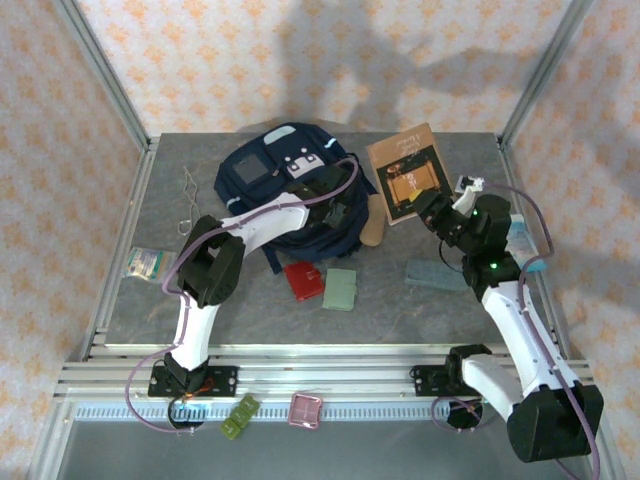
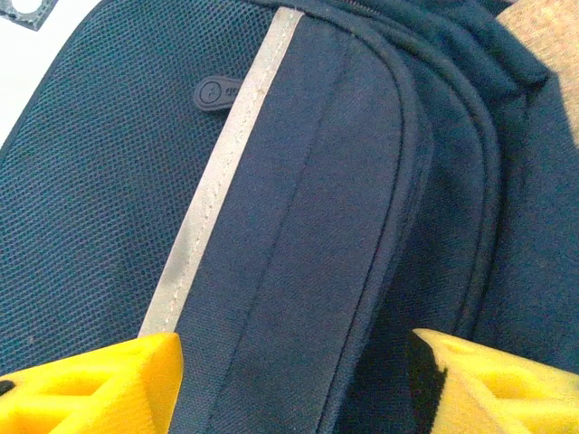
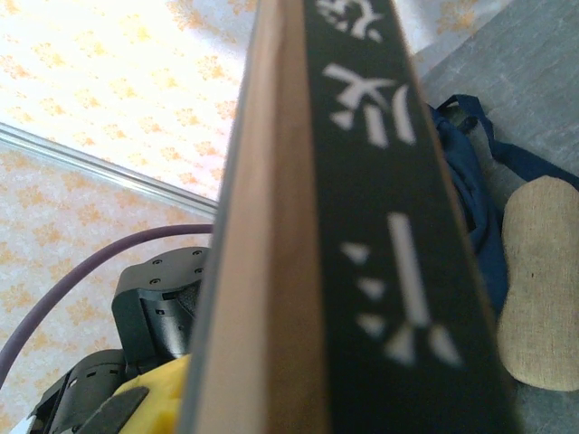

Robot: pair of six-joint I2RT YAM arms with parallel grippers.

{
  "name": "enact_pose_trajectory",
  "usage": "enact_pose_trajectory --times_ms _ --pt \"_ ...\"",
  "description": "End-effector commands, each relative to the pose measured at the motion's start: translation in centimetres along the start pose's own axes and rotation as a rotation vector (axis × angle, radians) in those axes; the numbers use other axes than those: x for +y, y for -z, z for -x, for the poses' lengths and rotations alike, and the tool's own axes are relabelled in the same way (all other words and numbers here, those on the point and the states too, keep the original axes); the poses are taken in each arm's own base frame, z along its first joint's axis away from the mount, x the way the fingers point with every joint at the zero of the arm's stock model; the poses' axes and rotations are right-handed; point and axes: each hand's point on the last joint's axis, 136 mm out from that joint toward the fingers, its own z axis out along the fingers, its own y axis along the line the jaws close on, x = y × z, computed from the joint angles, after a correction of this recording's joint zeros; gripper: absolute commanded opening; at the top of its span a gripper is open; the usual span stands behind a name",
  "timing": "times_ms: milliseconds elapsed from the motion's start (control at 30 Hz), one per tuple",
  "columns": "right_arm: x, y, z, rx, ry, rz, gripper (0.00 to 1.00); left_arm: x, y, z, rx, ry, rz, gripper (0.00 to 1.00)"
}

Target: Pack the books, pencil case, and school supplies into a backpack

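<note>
Two jobs run at once: the left end effector [image 2: 294,362], fingers apart, hovers right over the backpack [image 1: 262,172], likely to grab its opening, while the right end effector [image 1: 437,212] is clamped on the brown book [image 1: 405,172], which rises above it, tilted ready for packing.

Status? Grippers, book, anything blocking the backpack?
Left gripper open, over navy fabric backpack. Right gripper shut on thin brown paperback book, held up, tilted. Tan soft pencil case lies beside backpack, on the book's side.
</note>
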Motion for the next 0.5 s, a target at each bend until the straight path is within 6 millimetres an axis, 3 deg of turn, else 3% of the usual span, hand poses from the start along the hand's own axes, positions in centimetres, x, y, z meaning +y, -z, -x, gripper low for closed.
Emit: enact_pose_trajectory --times_ms 0,333,400,467 --pt "3.0 0.6 1.6 -0.058 0.072 0.108 0.00 0.5 -0.8 -1.8 0.051 -0.097 0.099 0.68" --pt "3.2 0.8 1.6 -0.058 0.074 0.112 0.00 1.4 -2.8 -3.5 0.073 -0.141 0.197 0.59" --pt "3.4 0.8 1.6 -0.060 0.077 0.116 0.00 1.5 -3.1 -3.7 0.081 -0.144 0.196 0.46" --pt "3.4 0.8 1.7 -0.062 0.078 0.113 0.00 1.6 -3.2 -3.7 0.081 -0.135 0.185 0.24"
